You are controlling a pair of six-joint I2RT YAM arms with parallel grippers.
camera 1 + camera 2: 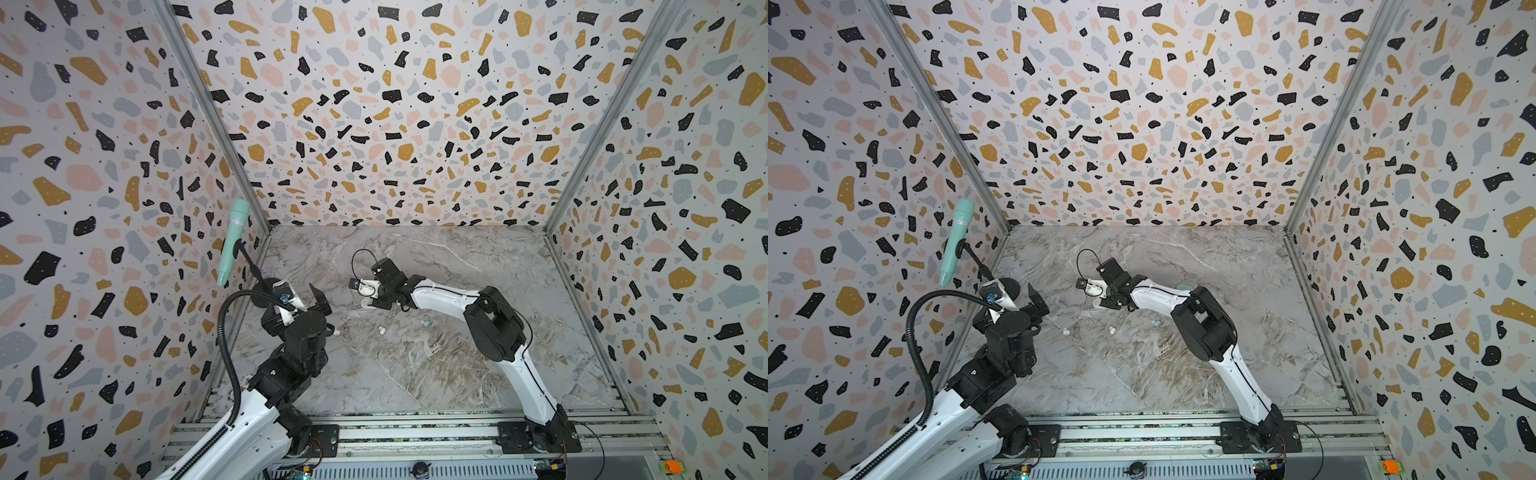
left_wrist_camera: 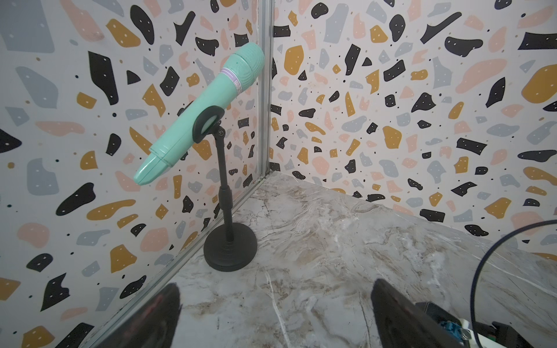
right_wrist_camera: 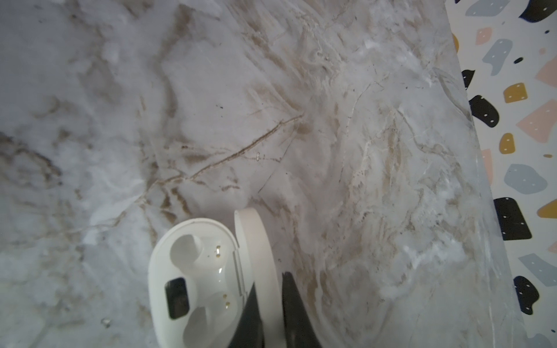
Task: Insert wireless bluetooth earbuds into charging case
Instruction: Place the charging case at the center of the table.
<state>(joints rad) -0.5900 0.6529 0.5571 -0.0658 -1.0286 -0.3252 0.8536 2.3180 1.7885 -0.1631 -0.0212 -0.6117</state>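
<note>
Here the right gripper (image 3: pixel 269 284) pinches the raised lid (image 3: pixel 259 238) of the white charging case (image 3: pixel 193 271), both sockets (image 3: pixel 188 247) empty. It should hold the case steady while the left gripper (image 2: pixel 277 298), jaws wide, stays still up high, with two white earbuds (image 1: pixel 381 330) and a small blue object (image 1: pixel 426 323) lying loose on the marble table (image 1: pixel 415 374) nearby.

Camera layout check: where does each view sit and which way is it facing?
Both top views: high behind the arm bases, looking down at the table; left arm and right arm show.
Left wrist: on the left arm, facing the corner microphone; open left gripper shows.
Right wrist: on the right arm, looking down at the charging case; right gripper pinches its lid.
Shared: the microphone also shows in both top views.
</note>
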